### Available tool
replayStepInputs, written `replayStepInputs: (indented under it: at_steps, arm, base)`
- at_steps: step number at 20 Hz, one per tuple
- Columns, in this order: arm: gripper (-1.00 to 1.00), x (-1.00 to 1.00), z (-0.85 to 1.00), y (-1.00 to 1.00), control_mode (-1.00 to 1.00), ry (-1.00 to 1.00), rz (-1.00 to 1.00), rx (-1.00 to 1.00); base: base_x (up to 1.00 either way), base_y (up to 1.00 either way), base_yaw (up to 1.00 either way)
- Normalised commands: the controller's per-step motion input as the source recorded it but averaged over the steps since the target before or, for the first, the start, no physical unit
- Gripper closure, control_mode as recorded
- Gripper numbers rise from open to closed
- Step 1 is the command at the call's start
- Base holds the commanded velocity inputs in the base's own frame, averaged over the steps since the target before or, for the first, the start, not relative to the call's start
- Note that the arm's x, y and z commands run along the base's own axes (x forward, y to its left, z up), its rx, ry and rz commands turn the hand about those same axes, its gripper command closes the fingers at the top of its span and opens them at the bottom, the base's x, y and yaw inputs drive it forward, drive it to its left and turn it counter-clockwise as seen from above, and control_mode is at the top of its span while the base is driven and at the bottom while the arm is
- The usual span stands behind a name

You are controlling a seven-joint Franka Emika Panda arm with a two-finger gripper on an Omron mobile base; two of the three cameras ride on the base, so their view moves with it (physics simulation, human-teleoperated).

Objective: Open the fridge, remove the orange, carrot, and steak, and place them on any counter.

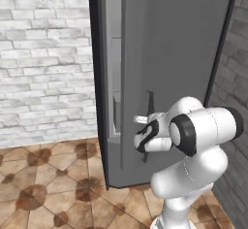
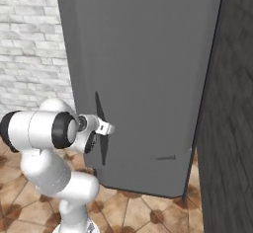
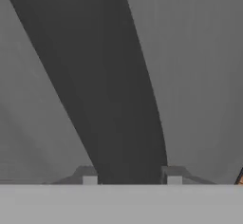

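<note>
The fridge (image 1: 174,48) is a tall dark grey cabinet, and its door (image 2: 148,69) stands slightly ajar. A strip of light grey interior (image 1: 115,77) shows along the door's left edge. My gripper (image 1: 144,121) (image 2: 105,127) is at the slim dark vertical handle (image 1: 150,102) (image 2: 99,106). In the hand view the handle (image 3: 111,99) runs as a dark band between my two fingertips (image 3: 89,179), and the gripper (image 3: 132,179) is shut on it. The orange, carrot and steak are hidden. The counter is out of view.
A white brick wall (image 1: 43,63) stands left of the fridge. A dark brick wall (image 2: 232,128) rises close on the right. Brown tiled floor (image 1: 43,189) lies open to the left of the arm.
</note>
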Motion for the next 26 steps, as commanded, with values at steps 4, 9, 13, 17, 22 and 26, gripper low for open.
replayStepInputs:
  at_steps: [4,9,13,17,22,26]
  arm:
    - [1.0,-1.0,0.27,-0.49,-1.0,-0.27,-0.02,0.01]
    - [1.0,-1.0,0.73,-0.5,-1.0,-0.2,-0.06,-0.03]
    - [1.0,-1.0,0.98,-0.3,-1.0,-0.14,-0.09,-0.11]
    - [1.0,-1.0,0.96,-0.19,-1.0,-0.21,-0.1,-0.12]
    - [1.0,-1.0,1.0,-0.02,-1.0,-0.29,-0.1,-0.15]
    - [1.0,-1.0,1.0,0.0,-1.0,-0.26,-0.09,-0.19]
  base:
    - [0.0,0.0,0.0]
    - [0.0,0.0,0.0]
    - [0.0,0.0,0.0]
    - [0.0,0.0,0.0]
    - [0.0,0.0,0.0]
    - [0.0,0.0,0.0]
